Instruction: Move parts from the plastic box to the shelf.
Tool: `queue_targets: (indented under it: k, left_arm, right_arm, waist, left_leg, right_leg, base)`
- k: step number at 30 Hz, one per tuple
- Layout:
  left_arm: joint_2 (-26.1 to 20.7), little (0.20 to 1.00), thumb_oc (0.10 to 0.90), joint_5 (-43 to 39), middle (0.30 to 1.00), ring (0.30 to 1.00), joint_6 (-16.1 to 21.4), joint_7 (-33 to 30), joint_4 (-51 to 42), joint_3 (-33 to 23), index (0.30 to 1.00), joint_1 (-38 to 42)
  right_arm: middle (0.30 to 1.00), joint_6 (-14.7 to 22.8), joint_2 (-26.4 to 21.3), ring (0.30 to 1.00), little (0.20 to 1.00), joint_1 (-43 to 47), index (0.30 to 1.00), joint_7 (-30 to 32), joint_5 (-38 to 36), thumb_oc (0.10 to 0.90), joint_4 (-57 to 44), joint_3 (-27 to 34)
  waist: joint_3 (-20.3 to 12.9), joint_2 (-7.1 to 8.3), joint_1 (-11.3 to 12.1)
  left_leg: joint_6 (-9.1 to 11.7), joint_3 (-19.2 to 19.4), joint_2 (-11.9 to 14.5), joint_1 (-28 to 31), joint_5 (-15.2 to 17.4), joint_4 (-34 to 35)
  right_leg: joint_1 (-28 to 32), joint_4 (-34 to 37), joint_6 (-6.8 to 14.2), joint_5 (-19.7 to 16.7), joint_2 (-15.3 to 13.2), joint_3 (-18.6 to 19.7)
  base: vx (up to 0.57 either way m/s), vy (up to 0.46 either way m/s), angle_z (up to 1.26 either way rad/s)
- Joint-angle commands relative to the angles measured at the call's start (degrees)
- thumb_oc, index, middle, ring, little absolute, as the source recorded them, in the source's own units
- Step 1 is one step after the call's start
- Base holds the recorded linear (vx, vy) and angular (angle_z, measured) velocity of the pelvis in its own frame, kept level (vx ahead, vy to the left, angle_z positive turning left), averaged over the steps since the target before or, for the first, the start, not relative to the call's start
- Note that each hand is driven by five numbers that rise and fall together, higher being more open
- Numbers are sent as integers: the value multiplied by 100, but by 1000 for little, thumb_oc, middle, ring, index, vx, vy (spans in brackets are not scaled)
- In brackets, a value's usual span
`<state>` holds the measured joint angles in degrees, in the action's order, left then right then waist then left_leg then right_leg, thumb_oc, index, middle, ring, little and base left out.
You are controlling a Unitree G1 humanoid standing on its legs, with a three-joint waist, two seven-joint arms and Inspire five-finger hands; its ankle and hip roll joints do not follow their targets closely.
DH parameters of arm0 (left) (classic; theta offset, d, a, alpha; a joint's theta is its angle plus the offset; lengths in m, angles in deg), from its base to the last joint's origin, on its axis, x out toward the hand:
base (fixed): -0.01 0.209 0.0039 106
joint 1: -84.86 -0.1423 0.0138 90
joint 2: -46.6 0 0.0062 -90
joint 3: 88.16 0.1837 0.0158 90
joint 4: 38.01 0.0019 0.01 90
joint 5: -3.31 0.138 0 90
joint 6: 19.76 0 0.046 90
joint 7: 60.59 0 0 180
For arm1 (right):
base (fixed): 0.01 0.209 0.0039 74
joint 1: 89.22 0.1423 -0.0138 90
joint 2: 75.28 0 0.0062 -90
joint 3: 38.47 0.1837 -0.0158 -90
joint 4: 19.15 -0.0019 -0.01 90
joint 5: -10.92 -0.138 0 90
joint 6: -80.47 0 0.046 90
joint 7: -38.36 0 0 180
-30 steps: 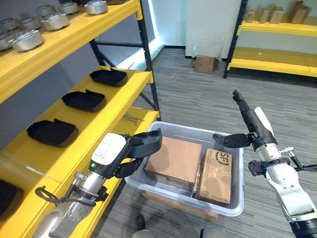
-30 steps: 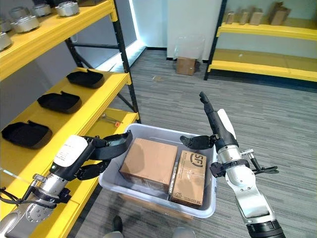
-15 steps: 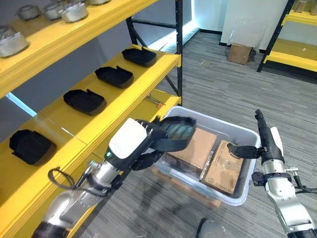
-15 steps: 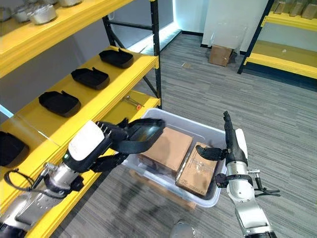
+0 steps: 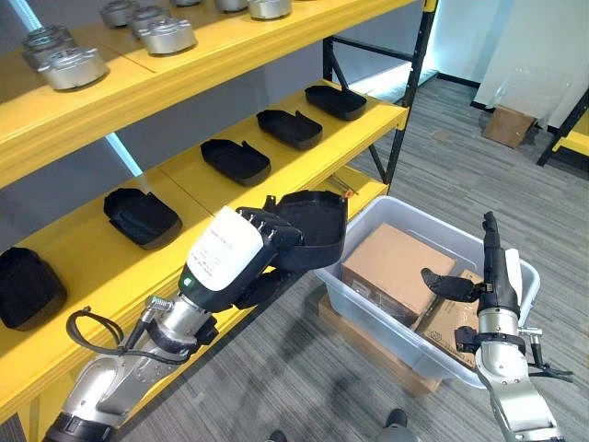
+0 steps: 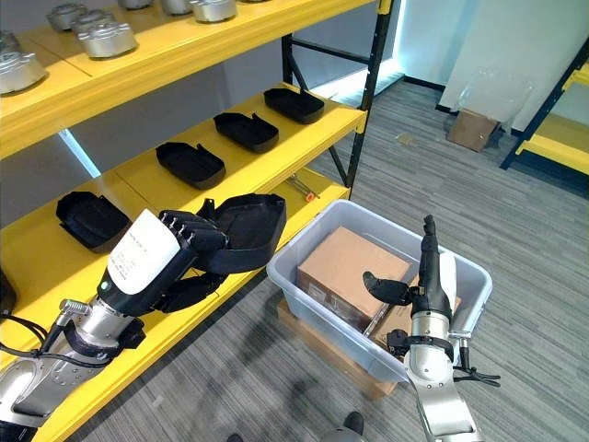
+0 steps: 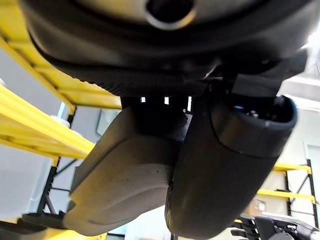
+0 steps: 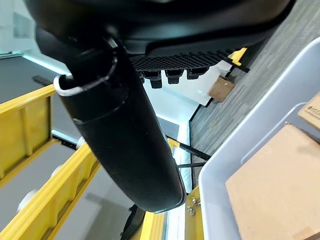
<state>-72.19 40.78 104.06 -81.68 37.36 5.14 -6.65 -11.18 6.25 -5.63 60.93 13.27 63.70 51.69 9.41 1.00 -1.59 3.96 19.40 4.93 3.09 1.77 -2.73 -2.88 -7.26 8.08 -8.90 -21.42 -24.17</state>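
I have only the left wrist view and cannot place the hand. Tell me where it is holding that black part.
Observer: The left hand holds the black part in the air, just off the front edge of the middle shelf, beside the plastic box.
Operator: Report what lies on that shelf.
Observer: A row of similar black parts lies along it.
Operator: Now give me the right hand.
Observer: The right hand is open, fingers pointing forward, over the box's near side, by the cardboard cartons inside.
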Motion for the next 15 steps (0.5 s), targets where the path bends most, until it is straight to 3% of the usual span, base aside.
queue_targets:
  k: [1,2,3,4,6,7,9,12,15]
  left_arm:
    - [-188,300,400,-362,300,300,57,-773,-775,-751,300,316]
    - [-217,300,400,-388,300,300,78,-799,-767,-814,300,284]
    - [-208,300,400,-390,300,300,255,-842,-761,-899,300,259]
    - [-202,300,400,-419,300,300,345,-893,-774,-932,300,249]
    - [-163,300,400,-432,300,300,477,-1105,-768,-1021,300,182]
    - [-147,300,400,-395,300,300,480,-1146,-762,-1016,300,181]
    - [-108,300,400,-192,300,300,290,-1296,-765,-842,300,264]
    - [-88,300,400,-75,300,300,4,-1370,-704,-810,300,215]
    - [-99,300,400,178,300,300,309,-1778,-669,-1102,300,-285]
  right_arm:
    - [1000,735,-304,1000,1000,582,1000,189,428,900,-772,199]
    - [1000,759,-305,1000,1000,596,1000,128,488,900,-789,153]
    - [1000,709,-338,1000,1000,577,1000,-8,618,900,-854,101]
    - [1000,746,-392,1000,1000,550,1000,-57,798,900,-889,87]
    - [1000,934,-622,1000,1000,488,1000,38,827,900,-981,104]
    - [1000,910,-664,1000,1000,485,1000,87,794,900,-1005,108]
    - [1000,1005,-790,1000,1000,508,1000,446,808,900,-935,56]
    - [1000,1271,-844,1000,1000,466,1000,451,814,900,-843,113]
    - [1000,1392,-970,1000,1000,360,1000,453,685,900,-816,227]
  waist:
    - [-259,-119,183]
    - [-251,-117,198]
    - [-258,-89,191]
    - [-234,-67,185]
    - [-224,-26,95]
    - [-227,-14,76]
    - [-256,12,-78]
    - [-314,-28,-101]
    - [-397,-80,14]
  left_leg:
    - [-277,265,-104,466,8,756]
    - [-299,214,-128,447,21,760]
    - [-357,-2,-199,372,3,766]
    - [-424,-26,-249,303,-82,763]
    - [-459,-377,-308,207,-109,773]
    - [-461,-465,-333,181,-120,773]
    - [-499,-1032,-529,67,-210,769]
    - [-459,-1198,-550,32,-228,760]
    - [-392,-1084,-618,-23,-175,628]
  right_leg:
    - [178,-493,649,-673,-336,26]
    - [156,-560,641,-580,-261,53]
    - [165,-602,548,-224,142,245]
    - [132,-631,394,-96,397,306]
    - [101,-651,127,619,1316,748]
    - [95,-625,75,719,1488,868]
    - [51,-226,-207,827,2069,1742]
    - [252,202,-361,959,2121,1882]
    - [466,726,-337,826,1987,1827]
  base:
    - [-83,110,3]
    - [-53,74,2]
    - [-92,49,8]
    - [-75,21,23]
    - [-39,-30,64]
    - [1,-64,85]
    - [28,-86,104]
    - [50,-77,89]
    - [45,-38,16]
